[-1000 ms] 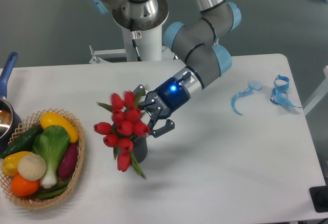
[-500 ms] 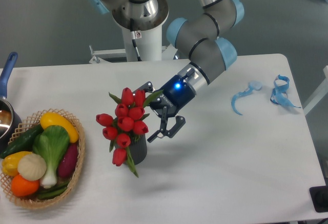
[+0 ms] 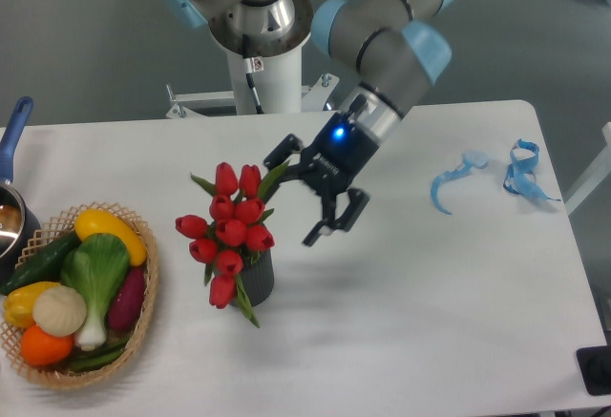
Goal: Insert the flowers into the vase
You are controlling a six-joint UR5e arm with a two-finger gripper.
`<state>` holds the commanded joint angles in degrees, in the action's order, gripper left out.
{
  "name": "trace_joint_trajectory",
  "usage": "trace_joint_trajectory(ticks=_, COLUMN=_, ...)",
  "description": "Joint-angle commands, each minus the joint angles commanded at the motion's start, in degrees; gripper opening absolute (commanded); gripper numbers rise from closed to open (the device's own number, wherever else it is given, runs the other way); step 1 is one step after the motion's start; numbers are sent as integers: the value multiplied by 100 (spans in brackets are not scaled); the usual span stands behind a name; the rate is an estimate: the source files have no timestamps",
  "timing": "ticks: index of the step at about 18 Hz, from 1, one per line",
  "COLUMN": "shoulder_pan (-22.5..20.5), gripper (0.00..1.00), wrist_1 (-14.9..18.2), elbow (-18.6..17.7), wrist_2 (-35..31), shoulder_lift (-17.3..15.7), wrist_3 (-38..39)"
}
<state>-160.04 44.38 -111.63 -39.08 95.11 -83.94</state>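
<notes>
A white table (image 3: 401,322) carries the vase (image 3: 260,279), a wicker basket (image 3: 143,326), a pot (image 3: 11,215) and blue ribbons (image 3: 520,171).

A robotics lab: pedestal-mounted arm (image 3: 382,26) over a white table (image 3: 430,293).

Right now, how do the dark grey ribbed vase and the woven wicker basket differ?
The dark grey ribbed vase stands upright near the table's middle, holding red tulips; the woven wicker basket lies low and wide at the left edge, filled with toy vegetables. The vase is narrow and dark, the basket broad and tan. Both are full.
</notes>
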Motion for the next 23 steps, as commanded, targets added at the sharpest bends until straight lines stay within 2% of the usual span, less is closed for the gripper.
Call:
trace_joint_trajectory(ticks=1, shoulder_pan=-132, gripper=100, wrist_1=-9, elbow=122, wrist_2=-299, shoulder_lift=-62, wrist_3=0)
trace_joint_trajectory(ticks=3, shoulder_pan=-308, gripper=100, wrist_1=17, elbow=377, wrist_2=-389, shoulder_lift=-176, wrist_3=70)
trace_joint_trajectory(ticks=5, shoulder_pan=-641, gripper=100, wrist_1=0, elbow=475, wrist_2=-416, shoulder_lift=-212, wrist_3=53)
trace_joint_trajectory(ticks=8, shoulder_pan=-905, gripper=100, wrist_1=61, elbow=746, wrist_2=-555, shoulder_lift=-326, wrist_3=62)
trace_joint_trajectory(ticks=11, shoulder_pan=-1135, gripper=100, wrist_1=132, elbow=896, wrist_2=-1407, shoulder_lift=-475, wrist_3=0)
trace_joint_trajectory(ticks=14, shoulder_pan=-1126, gripper=100, wrist_1=210, elbow=1020, wrist_2=-1856, shoulder_lift=-502, wrist_3=-227)
trace_joint_trajectory(ticks=16, shoulder_pan=-1161, gripper=100, wrist_1=508, elbow=1186, wrist_2=-2294, shoulder_lift=-502, wrist_3=-788)
trace_joint_trajectory(ticks=21, shoulder_pan=-1196, gripper=100, wrist_1=1624, elbow=1748, wrist_2=-3096, shoulder_lift=-484, wrist_3=-1975)
trace_joint_trajectory(ticks=23, shoulder_pan=-1249, gripper=100, wrist_1=1976, elbow=1811, wrist_2=-3394, shoulder_lift=-484, wrist_3=-2642)
